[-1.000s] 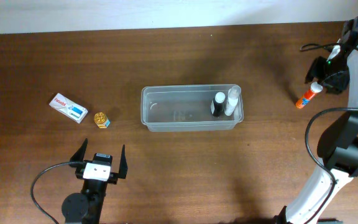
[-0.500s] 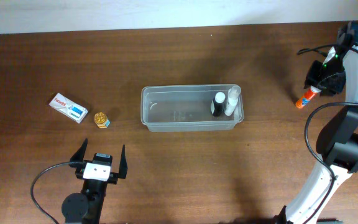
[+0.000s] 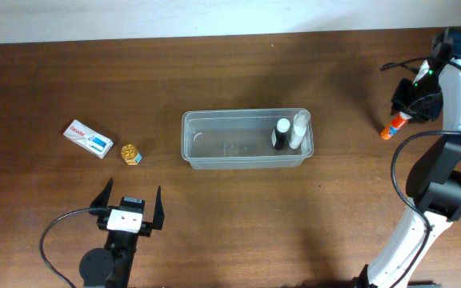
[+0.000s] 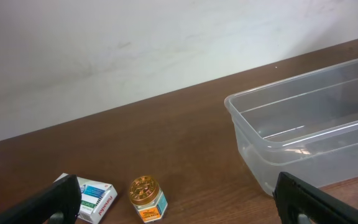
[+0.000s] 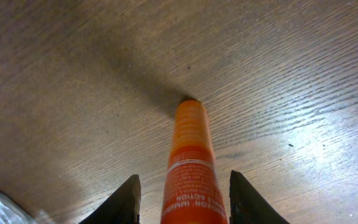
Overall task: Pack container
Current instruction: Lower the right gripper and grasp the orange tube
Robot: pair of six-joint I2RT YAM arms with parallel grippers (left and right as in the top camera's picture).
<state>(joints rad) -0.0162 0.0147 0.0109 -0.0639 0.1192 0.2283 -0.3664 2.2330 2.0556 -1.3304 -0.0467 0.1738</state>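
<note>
The clear container (image 3: 189,141) sits mid-table and holds a white-capped black bottle (image 3: 281,134) and a white bottle (image 3: 299,130) at its right end. An orange tube with a white cap (image 3: 392,128) stands on the wood at the far right. My right gripper (image 3: 410,102) is down over it. In the right wrist view the tube (image 5: 190,143) runs between the two fingers of the right gripper (image 5: 184,186), with a gap showing on the left side. My left gripper (image 3: 132,192) stands wide open near the front left, holding nothing.
A small gold-lidded jar (image 3: 131,154) and a white and blue box (image 3: 87,138) lie left of the container. The left wrist view shows the jar (image 4: 145,198), the box (image 4: 95,198) and the container's left end (image 4: 278,143). A cable runs by the right arm.
The right gripper's jaws have narrowed around the orange tube and the arm has come down slightly. The left arm has not moved.
</note>
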